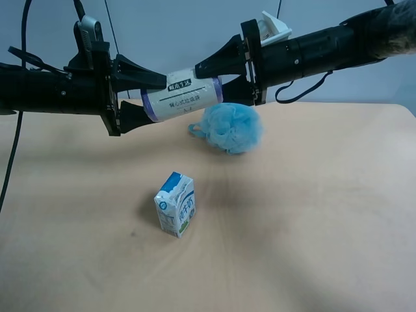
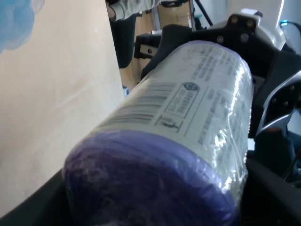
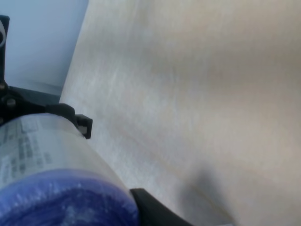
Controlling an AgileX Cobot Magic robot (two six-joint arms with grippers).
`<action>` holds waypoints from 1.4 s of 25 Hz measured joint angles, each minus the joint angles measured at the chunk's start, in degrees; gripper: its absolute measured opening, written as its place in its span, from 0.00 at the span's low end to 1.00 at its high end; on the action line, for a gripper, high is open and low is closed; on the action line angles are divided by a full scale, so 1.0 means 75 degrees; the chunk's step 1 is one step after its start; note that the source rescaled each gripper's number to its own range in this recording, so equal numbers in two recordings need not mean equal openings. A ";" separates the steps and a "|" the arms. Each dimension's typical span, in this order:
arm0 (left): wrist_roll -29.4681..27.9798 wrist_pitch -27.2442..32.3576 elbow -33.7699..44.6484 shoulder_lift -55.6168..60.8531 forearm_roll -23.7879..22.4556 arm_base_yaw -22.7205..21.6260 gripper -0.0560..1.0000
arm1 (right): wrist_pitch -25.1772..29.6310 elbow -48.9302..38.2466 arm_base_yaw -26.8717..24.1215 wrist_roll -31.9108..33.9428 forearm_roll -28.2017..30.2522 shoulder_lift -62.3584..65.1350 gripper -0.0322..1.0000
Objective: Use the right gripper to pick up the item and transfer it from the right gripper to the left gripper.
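Observation:
The item [image 1: 185, 96], a cream-white roll with dark text and purple ends, hangs in the air between both claws above the table's far side. My left gripper [image 1: 148, 101], on the arm with the grey piece at the exterior view's left, is partly open around the roll's left end. My right gripper [image 1: 218, 81], on the arm with the white wrist part, is closed around its right end. The roll fills the left wrist view [image 2: 188, 108] and sits at the lower left of the right wrist view [image 3: 47, 155], where a left-gripper finger [image 3: 77, 120] shows beyond it.
A fluffy blue bath sponge [image 1: 231, 127] lies on the beige table [image 1: 312, 214] just below and behind the roll. A blue-white milk carton [image 1: 175, 205] stands upright nearer the front, left of centre. A cable [image 1: 13, 149] hangs at the far left.

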State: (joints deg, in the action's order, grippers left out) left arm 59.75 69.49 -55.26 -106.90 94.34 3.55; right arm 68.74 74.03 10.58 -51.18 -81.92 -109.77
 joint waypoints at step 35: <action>-0.0323 -0.0416 0.0014 0.0573 0.0237 -0.0043 0.10 | -0.0294 0.0000 0.0000 0.0401 0.0123 0.0063 0.52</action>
State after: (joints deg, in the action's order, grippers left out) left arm 57.33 66.37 -55.15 -102.61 96.12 3.22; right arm 66.53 74.03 10.58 -48.16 -80.99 -109.29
